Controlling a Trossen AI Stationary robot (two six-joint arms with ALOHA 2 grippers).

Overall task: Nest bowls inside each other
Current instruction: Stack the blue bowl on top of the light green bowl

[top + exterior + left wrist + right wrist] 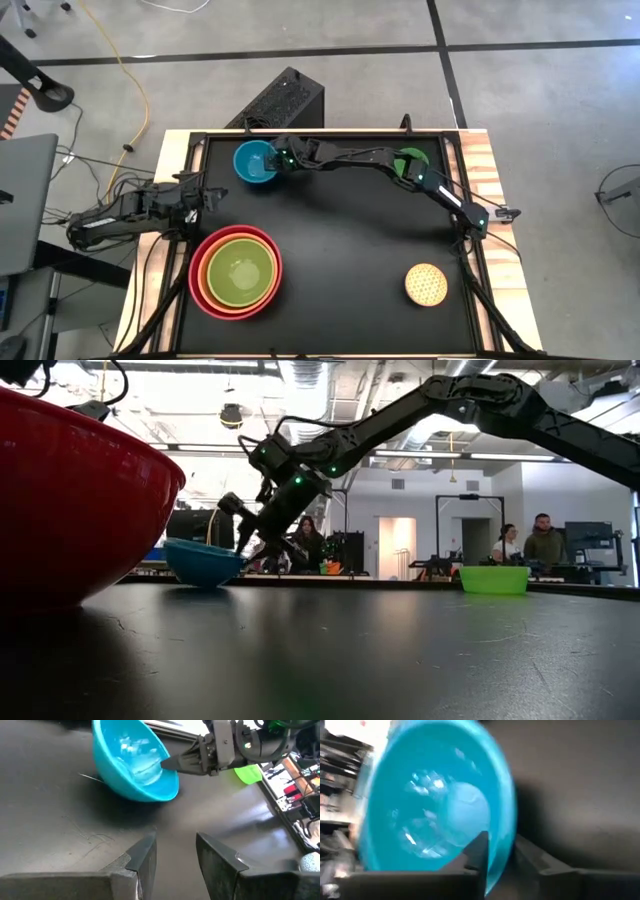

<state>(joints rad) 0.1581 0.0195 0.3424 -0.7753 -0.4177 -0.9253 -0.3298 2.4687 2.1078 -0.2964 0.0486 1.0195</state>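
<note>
Gripping blue bowl (255, 162) by rim, right gripper (283, 160) at far left of worktop (350, 250); one finger inside, one outside, jaws closed on wall; bowl tipped, edge resting on worktop; lime green bowl (241, 267) nested in orange bowl (207, 262), both inside red bowl (196, 290), near left; yellow textured disc (425, 284) alone near right; small green bowl (408, 160) far right, partly under arm; three bowls nested, two left; left gripper (175, 857) idle at left edge, jaws parted, empty.

Blue bowl (135, 767) glossy smooth plastic, red bowl (70, 500) same shiny plastic, table (350, 260) matt black, lightly scuffed, wooden edge strips (500, 200).
</note>
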